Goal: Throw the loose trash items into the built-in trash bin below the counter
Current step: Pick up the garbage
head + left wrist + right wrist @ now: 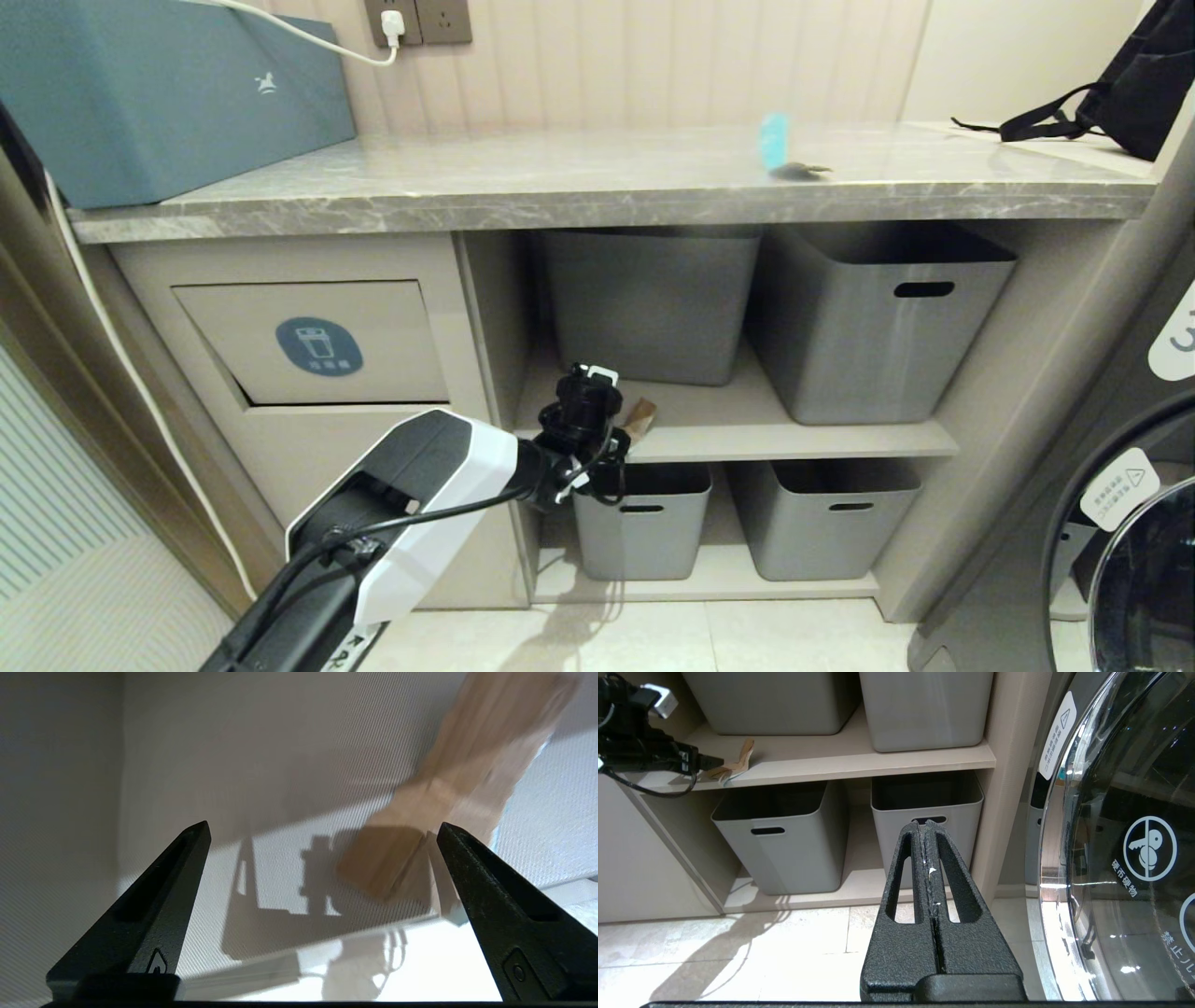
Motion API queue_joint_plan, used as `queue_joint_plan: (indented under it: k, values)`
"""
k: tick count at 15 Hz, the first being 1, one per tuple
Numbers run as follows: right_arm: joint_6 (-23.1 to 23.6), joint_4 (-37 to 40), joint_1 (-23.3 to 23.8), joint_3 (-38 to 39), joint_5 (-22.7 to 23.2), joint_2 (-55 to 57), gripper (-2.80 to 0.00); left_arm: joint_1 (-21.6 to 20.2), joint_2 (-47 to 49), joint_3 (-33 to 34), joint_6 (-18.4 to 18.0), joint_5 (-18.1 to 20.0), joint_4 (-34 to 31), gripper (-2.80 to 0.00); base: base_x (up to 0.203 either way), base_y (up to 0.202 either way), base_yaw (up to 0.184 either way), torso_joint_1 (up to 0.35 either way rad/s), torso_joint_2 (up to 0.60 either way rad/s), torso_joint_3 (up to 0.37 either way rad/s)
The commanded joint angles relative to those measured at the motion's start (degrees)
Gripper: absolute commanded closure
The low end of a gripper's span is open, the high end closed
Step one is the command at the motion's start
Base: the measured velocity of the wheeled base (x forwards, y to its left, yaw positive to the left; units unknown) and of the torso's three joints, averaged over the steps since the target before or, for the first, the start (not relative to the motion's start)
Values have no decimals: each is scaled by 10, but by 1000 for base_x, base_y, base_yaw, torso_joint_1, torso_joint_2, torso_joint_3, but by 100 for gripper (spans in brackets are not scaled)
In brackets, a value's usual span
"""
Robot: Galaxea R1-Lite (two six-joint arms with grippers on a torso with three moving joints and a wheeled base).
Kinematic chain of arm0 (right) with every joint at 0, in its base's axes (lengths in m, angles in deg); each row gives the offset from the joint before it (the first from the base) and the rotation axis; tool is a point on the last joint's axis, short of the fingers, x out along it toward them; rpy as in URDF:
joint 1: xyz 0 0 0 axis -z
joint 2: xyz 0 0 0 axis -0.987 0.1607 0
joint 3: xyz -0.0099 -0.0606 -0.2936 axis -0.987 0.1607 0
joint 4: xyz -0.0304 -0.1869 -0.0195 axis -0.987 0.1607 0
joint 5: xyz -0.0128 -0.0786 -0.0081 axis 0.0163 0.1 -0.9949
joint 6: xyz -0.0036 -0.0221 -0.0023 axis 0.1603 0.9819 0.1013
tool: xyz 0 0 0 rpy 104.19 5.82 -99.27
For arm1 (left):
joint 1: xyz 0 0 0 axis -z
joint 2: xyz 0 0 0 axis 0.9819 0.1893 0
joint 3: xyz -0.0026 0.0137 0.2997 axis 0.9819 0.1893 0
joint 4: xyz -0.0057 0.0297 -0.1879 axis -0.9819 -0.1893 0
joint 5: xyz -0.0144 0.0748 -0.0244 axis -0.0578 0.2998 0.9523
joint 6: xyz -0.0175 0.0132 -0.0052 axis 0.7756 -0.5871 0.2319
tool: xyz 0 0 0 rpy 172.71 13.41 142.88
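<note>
A brown cardboard scrap [640, 416] lies near the front left of the middle shelf [747, 431]. My left gripper [614, 437] reaches in at shelf height just left of it. In the left wrist view the gripper [323, 824] is open. The scrap [448, 802] lies ahead, off toward one fingertip, untouched. A cyan scrap [773, 142] stands on the counter [560, 182]. The built-in trash bin flap [317, 341] with its blue badge is closed, left of the shelves. My right gripper [924, 823] is shut and empty, low over the floor, facing the lower tubs.
Two grey tubs [868, 317] stand on the middle shelf and two [826, 523] below. A teal box [168, 93] and a white cable [308, 37] are on the counter's left, a black backpack [1130, 84] at far right. A washer door [1120, 541] is on the right.
</note>
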State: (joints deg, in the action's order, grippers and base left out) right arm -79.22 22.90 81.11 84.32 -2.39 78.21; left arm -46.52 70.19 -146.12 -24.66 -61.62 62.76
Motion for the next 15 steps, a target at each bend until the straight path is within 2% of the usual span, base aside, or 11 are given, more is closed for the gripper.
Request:
queue_joint_plan:
  k: [1,9,15]
  values:
    - [0,0,0,1,0,1,0,0,-3,-1,-13,2,13,-280,0,0,0,0,0,0]
    - [0,0,0,1,0,1,0,-1,21,-1,-43,2,14,-280,0,0,0,0,0,0]
    - [0,0,0,1,0,1,0,-3,5,0,-67,-20,-10,-280,0,0,0,0,0,0]
